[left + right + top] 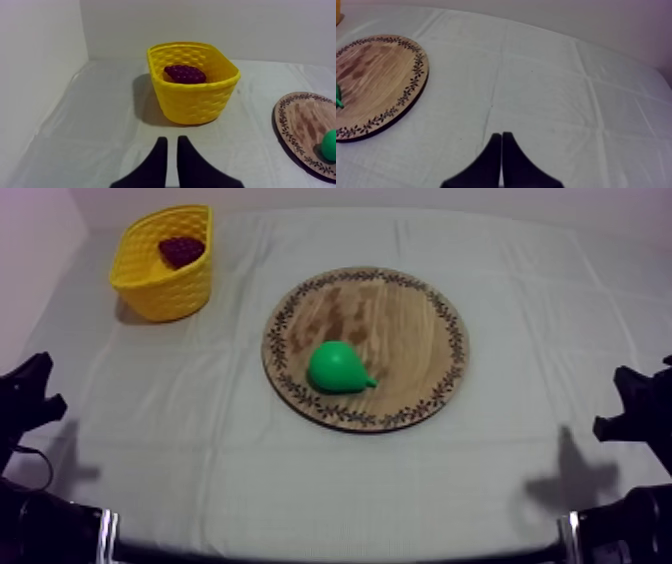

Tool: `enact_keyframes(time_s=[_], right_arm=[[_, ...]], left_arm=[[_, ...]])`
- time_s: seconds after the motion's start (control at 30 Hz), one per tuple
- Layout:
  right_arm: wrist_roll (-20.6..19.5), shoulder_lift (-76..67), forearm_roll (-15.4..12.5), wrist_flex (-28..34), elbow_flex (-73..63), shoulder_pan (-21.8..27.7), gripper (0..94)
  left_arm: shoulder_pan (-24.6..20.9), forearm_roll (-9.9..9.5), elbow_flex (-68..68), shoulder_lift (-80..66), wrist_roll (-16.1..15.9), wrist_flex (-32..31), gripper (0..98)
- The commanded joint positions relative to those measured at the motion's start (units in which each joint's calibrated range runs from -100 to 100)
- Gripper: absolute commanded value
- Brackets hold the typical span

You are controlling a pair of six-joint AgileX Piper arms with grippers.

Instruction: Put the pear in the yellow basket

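- The left gripper is nearly shut: its two black fingers stand a little apart, with only cloth showing between them. It holds nothing.
- The right gripper is clenched on nothing, its fingers lying together as a narrow wedge.
- Both grippers hover well above their own sides of the table, well apart from the fruit. I judge that the pick is not yet begun.
- The pear lies on its side on the round wooden board, in the part of the board nearer to the left arm. Its stem end points toward the right arm.
- The yellow basket stands on the grey-white cloth at the far left, apart from the board. A bunch of grapes already lies inside it.
- The left arm seems the better choice, because the basket is on its side and straight ahead of its fingers.
- To do it well, the fingers should open wider and come down over the thick round body of the pear, not the narrow neck, where they may slip.
- The pear can probably roll, so the closing should be slow and centred.
- When carrying, lift clear of the basket rim and release over the free space beside the grapes.
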Motion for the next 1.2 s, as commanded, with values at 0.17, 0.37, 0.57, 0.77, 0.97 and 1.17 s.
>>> enact_keyframes(time_s=[0.17,0.37,0.57,0.77,0.97,1.17], right_arm=[[0.0,0.0,0.0,0.0,0.1,0.0,0.5],[0.0,0.0,0.0,0.0,0.1,0.0,0.5],[0.0,0.0,0.0,0.0,0.1,0.0,0.5],[0.0,0.0,0.0,0.0,0.1,0.0,0.5],[0.0,0.0,0.0,0.0,0.1,0.0,0.5],[0.0,0.0,0.0,0.0,0.1,-0.1,0.5]], left_arm=[[1.4,0.41,-0.4,0.0,12.8,1.6,0.6],[1.4,0.36,-0.4,0.0,8.5,1.6,4.5],[1.4,-0.2,-1.8,0.7,6.4,2.7,0.6],[1.2,0.08,-8.6,6.7,5.6,3.6,0.1],[2.1,2.42,-21.5,16.6,3.2,7.5,0.0],[4.8,4.73,-37.1,28.0,0.2,15.3,0.0]])
